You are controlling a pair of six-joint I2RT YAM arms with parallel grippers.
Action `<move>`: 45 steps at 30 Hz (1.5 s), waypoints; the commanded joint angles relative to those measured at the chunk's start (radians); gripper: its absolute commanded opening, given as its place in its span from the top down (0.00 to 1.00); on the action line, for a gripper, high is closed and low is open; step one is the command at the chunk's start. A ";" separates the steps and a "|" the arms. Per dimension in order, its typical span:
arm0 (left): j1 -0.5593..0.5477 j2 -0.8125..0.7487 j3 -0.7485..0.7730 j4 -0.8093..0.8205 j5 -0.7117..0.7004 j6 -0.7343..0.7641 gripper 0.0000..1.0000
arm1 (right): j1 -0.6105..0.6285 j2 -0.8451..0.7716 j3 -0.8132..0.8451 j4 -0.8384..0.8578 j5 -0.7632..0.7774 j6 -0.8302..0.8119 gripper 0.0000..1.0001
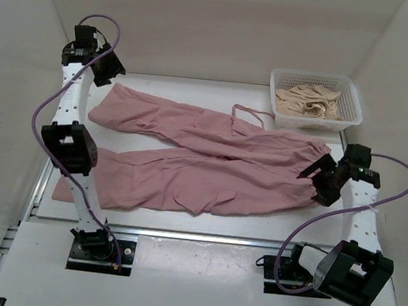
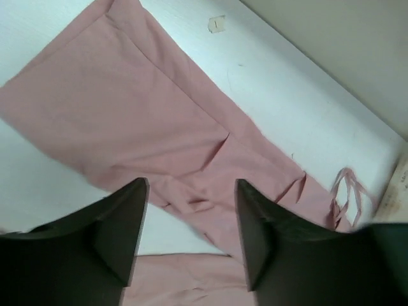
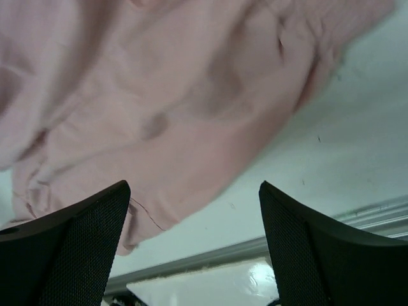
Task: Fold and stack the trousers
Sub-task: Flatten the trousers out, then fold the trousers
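The dusty-pink trousers (image 1: pixel 211 154) lie spread flat across the table, both legs pointing left and the gathered waistband at the right. The drawstring (image 1: pixel 248 114) trails toward the back. My left gripper (image 1: pixel 104 75) is open and empty, hovering over the cuff end of the far leg at the back left. In the left wrist view the leg fabric (image 2: pixel 127 108) lies below my open left gripper (image 2: pixel 191 191). My right gripper (image 1: pixel 315 181) is open and empty at the waistband's near right corner. In the right wrist view that fabric edge (image 3: pixel 159 95) lies just beyond my open right gripper (image 3: pixel 194 191).
A white plastic basket (image 1: pixel 318 77) holding a crumpled beige cloth (image 1: pixel 308 102) stands at the back right. White walls enclose the table on the left, back and right. A metal rail (image 1: pixel 202 237) runs along the table's near edge.
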 commanded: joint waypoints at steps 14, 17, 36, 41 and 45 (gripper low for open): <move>0.073 -0.620 -1.182 0.017 0.017 -0.068 0.32 | -0.005 0.029 -0.276 0.177 -0.023 0.155 0.39; 0.073 -0.648 -1.256 0.038 -0.005 -0.099 0.32 | -0.005 0.088 -0.276 0.237 0.007 0.155 0.51; 0.062 -0.128 -0.918 0.050 -0.091 -0.098 0.33 | 0.004 0.190 -0.278 0.305 0.071 0.141 1.00; 0.062 -0.013 -0.674 -0.017 -0.068 -0.098 0.33 | 0.004 0.144 -0.253 0.244 0.071 0.130 1.00; 0.062 0.169 -0.413 -0.109 -0.068 -0.073 0.34 | 0.004 0.078 -0.253 0.205 0.071 0.121 1.00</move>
